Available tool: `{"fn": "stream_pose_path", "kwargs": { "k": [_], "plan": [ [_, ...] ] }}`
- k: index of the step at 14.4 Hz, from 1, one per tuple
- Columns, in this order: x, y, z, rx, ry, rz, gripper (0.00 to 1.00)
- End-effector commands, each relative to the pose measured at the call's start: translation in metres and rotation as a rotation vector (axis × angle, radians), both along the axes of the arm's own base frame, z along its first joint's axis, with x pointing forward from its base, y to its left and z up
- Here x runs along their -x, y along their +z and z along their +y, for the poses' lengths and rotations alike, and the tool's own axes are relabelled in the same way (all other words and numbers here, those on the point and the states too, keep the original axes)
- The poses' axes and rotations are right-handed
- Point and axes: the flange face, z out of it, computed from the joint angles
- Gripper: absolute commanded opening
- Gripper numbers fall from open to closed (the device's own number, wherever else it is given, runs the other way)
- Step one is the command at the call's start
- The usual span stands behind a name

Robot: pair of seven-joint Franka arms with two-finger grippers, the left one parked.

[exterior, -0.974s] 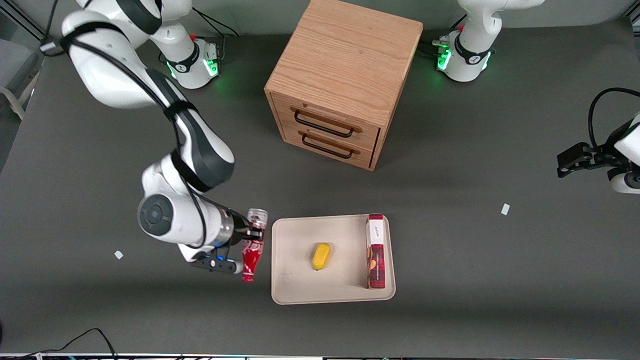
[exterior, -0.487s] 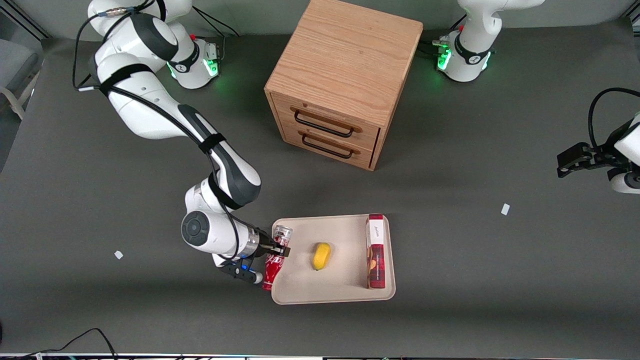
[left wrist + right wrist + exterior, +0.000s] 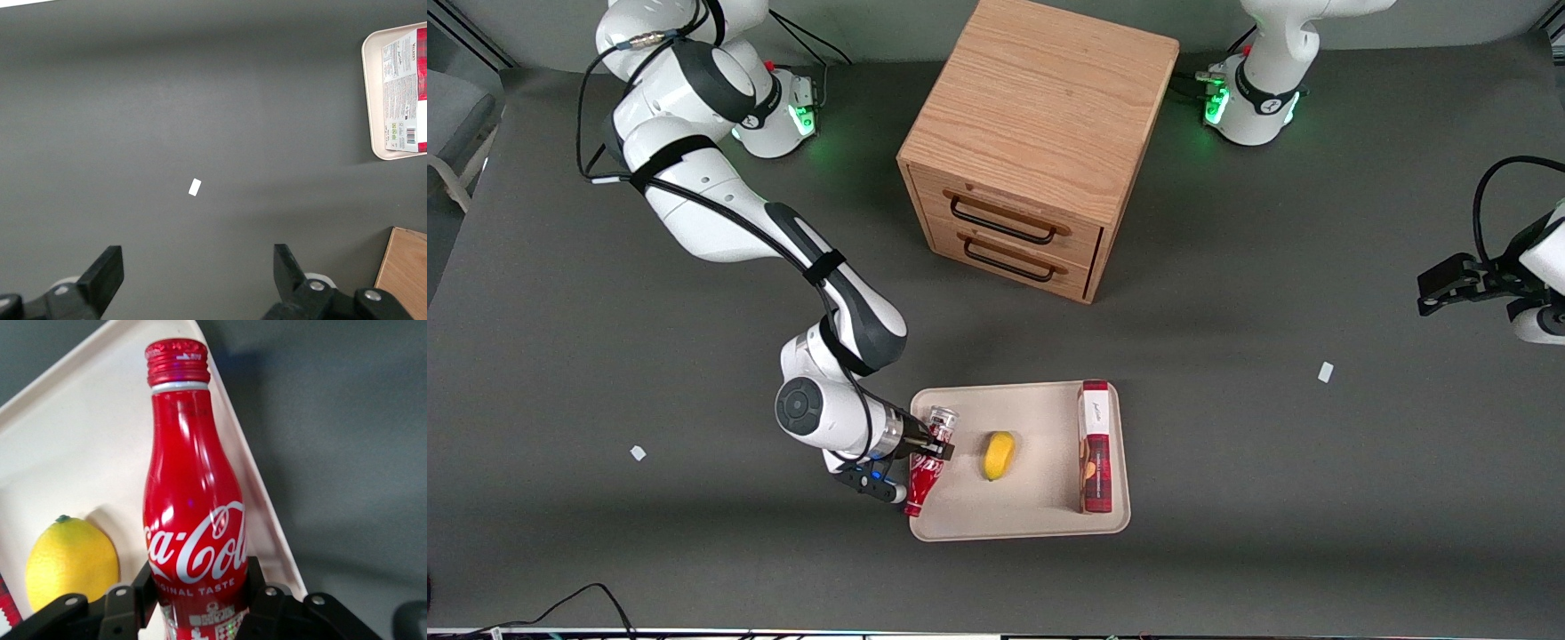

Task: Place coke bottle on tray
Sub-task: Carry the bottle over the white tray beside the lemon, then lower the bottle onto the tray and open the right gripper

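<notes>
My right gripper [image 3: 930, 447] is shut on the coke bottle [image 3: 925, 471], a slim red bottle with white script lettering. It holds the bottle tilted above the cream tray [image 3: 1040, 524], at the tray's edge toward the working arm's end of the table. The red neck points toward the front camera and the silvery wide end sits higher. In the right wrist view the gripper [image 3: 197, 603] clamps the bottle [image 3: 190, 520] near its wide end, with the tray [image 3: 100, 433] under it and the cap over the tray's rim.
A yellow lemon [image 3: 998, 454] lies on the tray beside the bottle and also shows in the right wrist view [image 3: 70, 560]. A red snack box [image 3: 1095, 447] lies along the tray's edge toward the parked arm. A wooden two-drawer cabinet [image 3: 1040, 142] stands farther from the front camera.
My gripper has lowered the bottle from above the bare table beside the tray to over the tray's edge, slowing in the last half second.
</notes>
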Motion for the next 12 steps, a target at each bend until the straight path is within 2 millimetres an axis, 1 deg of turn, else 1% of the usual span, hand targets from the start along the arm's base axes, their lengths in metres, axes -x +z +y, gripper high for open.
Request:
{"fn": "stream_pose_path", "kwargs": {
  "k": [1,4,7,9,10,11,12],
  "plan": [
    [-0.006,0.008,0.005,0.003,-0.022,-0.029,1.0],
    [-0.006,0.008,0.005,0.021,-0.007,-0.04,1.0],
    [-0.002,0.001,0.005,0.028,-0.002,-0.029,1.0],
    [-0.003,0.004,0.005,0.026,-0.003,-0.035,1.0],
    [-0.004,0.01,0.006,0.024,-0.002,-0.041,1.0],
    [-0.006,0.025,0.005,0.024,0.0,-0.056,1.0],
    [-0.009,0.049,0.005,0.026,0.005,-0.079,1.0]
  ]
}}
